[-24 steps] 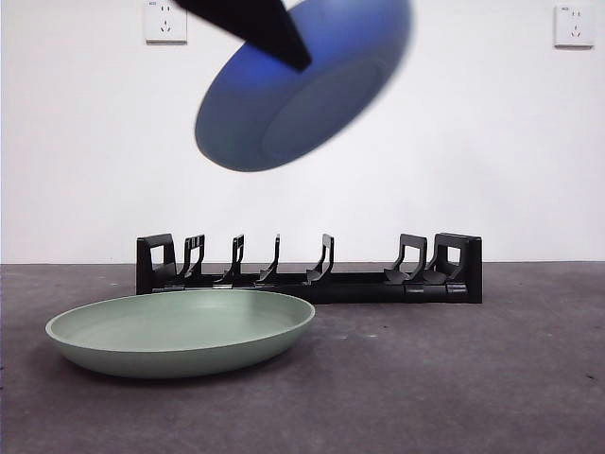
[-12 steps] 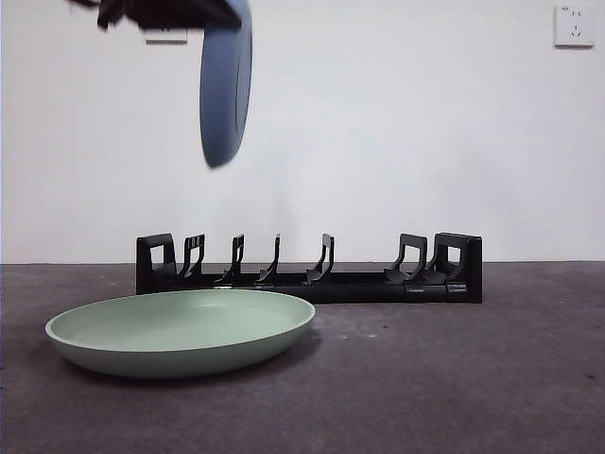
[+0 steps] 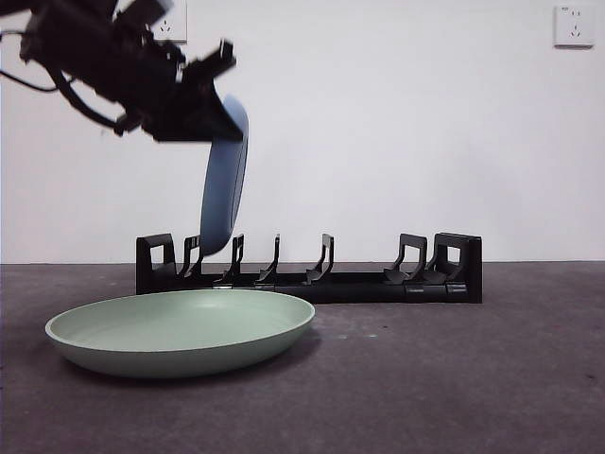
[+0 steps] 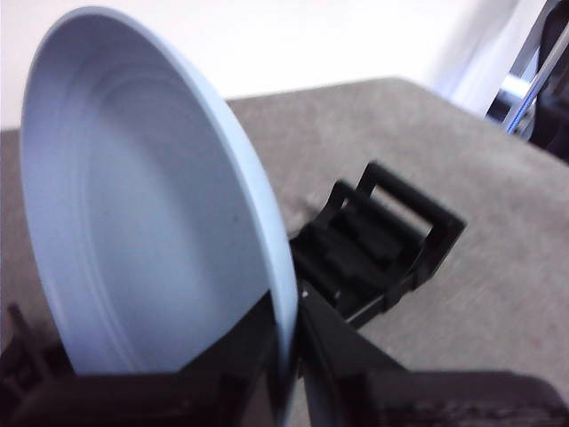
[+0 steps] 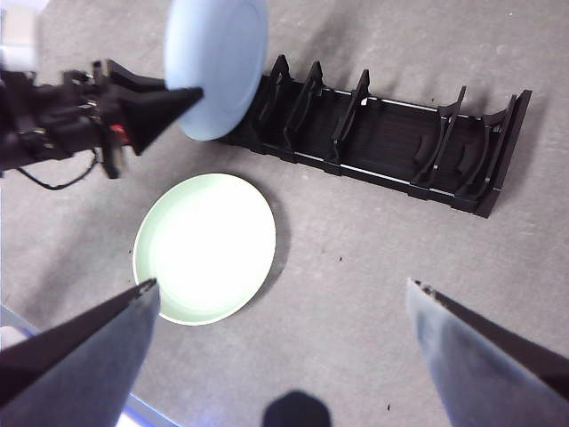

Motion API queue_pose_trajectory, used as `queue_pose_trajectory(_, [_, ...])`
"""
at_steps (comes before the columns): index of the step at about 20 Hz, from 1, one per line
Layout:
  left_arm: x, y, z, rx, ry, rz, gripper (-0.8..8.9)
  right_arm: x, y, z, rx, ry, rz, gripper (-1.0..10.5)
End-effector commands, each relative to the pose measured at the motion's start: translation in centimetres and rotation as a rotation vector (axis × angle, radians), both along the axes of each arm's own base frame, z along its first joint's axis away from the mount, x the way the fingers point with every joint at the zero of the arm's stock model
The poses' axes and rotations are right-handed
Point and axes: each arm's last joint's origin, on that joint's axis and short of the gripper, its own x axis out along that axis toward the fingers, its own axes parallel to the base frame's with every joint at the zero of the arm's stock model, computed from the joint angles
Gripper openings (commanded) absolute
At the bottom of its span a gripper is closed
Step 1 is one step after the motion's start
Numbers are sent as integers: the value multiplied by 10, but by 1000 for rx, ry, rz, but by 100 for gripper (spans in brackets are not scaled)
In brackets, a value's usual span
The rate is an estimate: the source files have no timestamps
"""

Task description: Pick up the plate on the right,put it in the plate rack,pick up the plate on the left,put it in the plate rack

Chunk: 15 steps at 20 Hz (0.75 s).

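A pale blue plate point(image 3: 225, 189) hangs upright on edge over the left end of the plate rack point(image 3: 359, 282), its lower rim level with the tops of the leftmost prongs. My left gripper point(image 3: 213, 118) is shut on the plate's upper rim, and its own view shows the jaws pinching the blue plate point(image 4: 151, 231) with the plate rack point(image 4: 373, 249) just beyond. A green plate point(image 3: 180, 331) lies flat in front of the rack's left half. My right gripper point(image 5: 283, 285) hovers open high above, looking down on the green plate point(image 5: 206, 245), the blue plate point(image 5: 218, 62) and the plate rack point(image 5: 391, 147).
A white wall with two sockets point(image 3: 574, 26) stands close behind the rack. The left arm's dark body and cable point(image 5: 53, 124) reach in from the rack's left side. The table's edge point(image 5: 18, 320) runs near the green plate in the right wrist view.
The blue plate has turned from tilted to upright on edge and come across to the rack's left prongs. The left arm has moved into the front view. The green plate has not moved.
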Motion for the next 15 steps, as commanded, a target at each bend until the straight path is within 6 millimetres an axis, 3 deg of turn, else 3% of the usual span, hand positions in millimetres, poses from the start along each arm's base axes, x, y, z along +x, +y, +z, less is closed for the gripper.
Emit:
queue_pose_trajectory(1, [4, 0, -6, 47, -31, -3, -9, 2, 1, -5, -10, 24, 10, 472])
queue_pose_trajectory(15, [8, -4, -31, 194, 21, 4, -9, 3, 1, -5, -11, 23, 12, 472])
